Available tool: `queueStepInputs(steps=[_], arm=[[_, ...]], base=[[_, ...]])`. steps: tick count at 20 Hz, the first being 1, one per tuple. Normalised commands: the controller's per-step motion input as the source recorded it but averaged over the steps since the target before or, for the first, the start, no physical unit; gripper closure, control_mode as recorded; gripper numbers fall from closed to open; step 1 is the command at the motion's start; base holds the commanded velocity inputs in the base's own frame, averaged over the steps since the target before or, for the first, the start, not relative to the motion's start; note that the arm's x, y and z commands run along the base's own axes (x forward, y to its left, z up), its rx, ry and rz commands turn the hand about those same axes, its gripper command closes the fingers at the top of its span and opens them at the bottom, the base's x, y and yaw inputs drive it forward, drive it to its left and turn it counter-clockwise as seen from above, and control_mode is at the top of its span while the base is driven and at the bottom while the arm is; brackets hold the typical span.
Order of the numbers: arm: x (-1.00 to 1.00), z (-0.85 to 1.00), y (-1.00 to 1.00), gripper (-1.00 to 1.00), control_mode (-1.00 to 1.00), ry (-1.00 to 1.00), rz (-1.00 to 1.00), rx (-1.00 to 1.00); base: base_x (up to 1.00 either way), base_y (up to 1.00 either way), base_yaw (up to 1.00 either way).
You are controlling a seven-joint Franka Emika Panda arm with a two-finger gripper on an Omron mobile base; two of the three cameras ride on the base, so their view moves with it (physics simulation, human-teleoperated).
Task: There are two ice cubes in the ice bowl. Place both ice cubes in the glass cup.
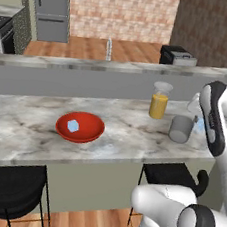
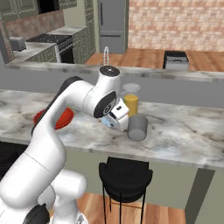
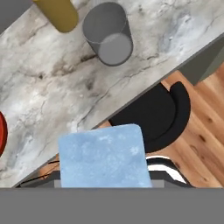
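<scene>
The red ice bowl [image 1: 80, 127] sits on the marble counter with one pale-blue ice cube [image 1: 73, 125] in it. My gripper [image 2: 112, 120] hangs above the counter's front edge, shut on the other ice cube [image 3: 103, 156], which hides the fingertips in the hand view. The clear grey glass cup [image 1: 181, 129] stands upright just beside the gripper [image 1: 198, 121], a little further onto the counter. From the right base camera the glass cup [image 2: 138, 127] is right of the held ice cube [image 2: 107, 122], and my arm covers most of the ice bowl [image 2: 64, 119]. In the hand view the glass cup [image 3: 109, 35] looks empty.
A taller glass of orange liquid [image 1: 159, 102] stands just behind the glass cup, near the raised back ledge [image 1: 116, 68]. Black stools [image 1: 13, 186] [image 2: 125, 175] stand under the counter's front edge [image 1: 79, 159].
</scene>
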Motion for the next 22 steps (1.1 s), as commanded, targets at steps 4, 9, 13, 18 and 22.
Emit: queueStepInputs(steps=[4,9,13,18,22], arm=[[0.01,0.08,-0.57,1.00,-1.00,0.00,0.00,0.10],[0.04,-0.20,-0.21,1.00,-1.00,0.03,0.00,-0.05],[0.28,-0.27,0.00,1.00,-1.00,0.04,0.00,-0.15],[0.47,-0.01,0.00,1.00,-1.00,0.07,0.00,-0.06],[0.21,0.00,0.00,1.00,-1.00,0.00,0.00,0.00]], base=[[0.00,0.00,0.00],[0.00,0.00,0.00],[0.00,0.00,0.00],[0.00,0.00,0.00],[0.00,0.00,0.00]])
